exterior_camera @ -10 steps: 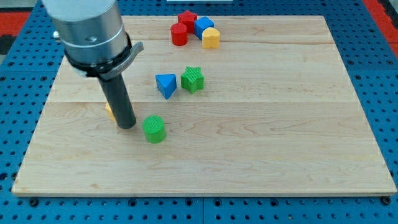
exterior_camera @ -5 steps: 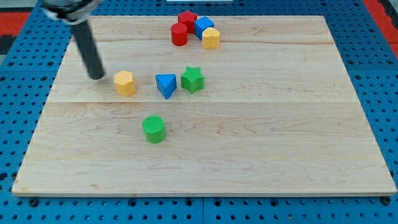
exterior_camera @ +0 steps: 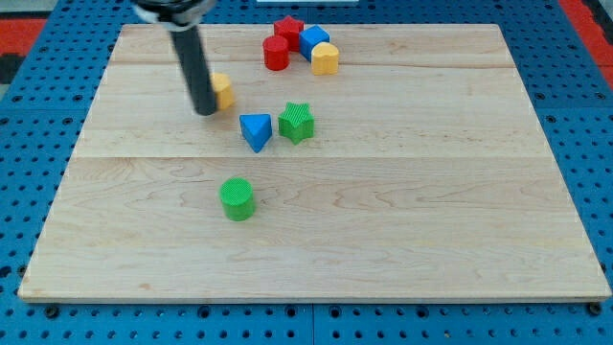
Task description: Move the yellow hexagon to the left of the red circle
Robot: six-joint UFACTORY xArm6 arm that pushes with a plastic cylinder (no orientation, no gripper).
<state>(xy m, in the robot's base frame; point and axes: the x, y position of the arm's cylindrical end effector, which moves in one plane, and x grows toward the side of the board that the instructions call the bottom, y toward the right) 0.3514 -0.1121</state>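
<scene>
Yellow hexagon (exterior_camera: 222,90) — half-hidden, touching my tip (exterior_camera: 205,110)

green cylinder (exterior_camera: 236,198), blue triangle (exterior_camera: 255,130), green star (exterior_camera: 297,122)

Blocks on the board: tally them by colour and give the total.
Yellow: 2, the yellow hexagon beside my tip, and a yellow block
Red: 2, red circle, red star
Blue: 2, blue triangle, blue block
Green: 2, green star, green cylinder
Total: 8

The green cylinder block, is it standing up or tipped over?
Standing up. The green cylinder block shows its round flat top facing upward, resting alone on the wooden board.
</scene>
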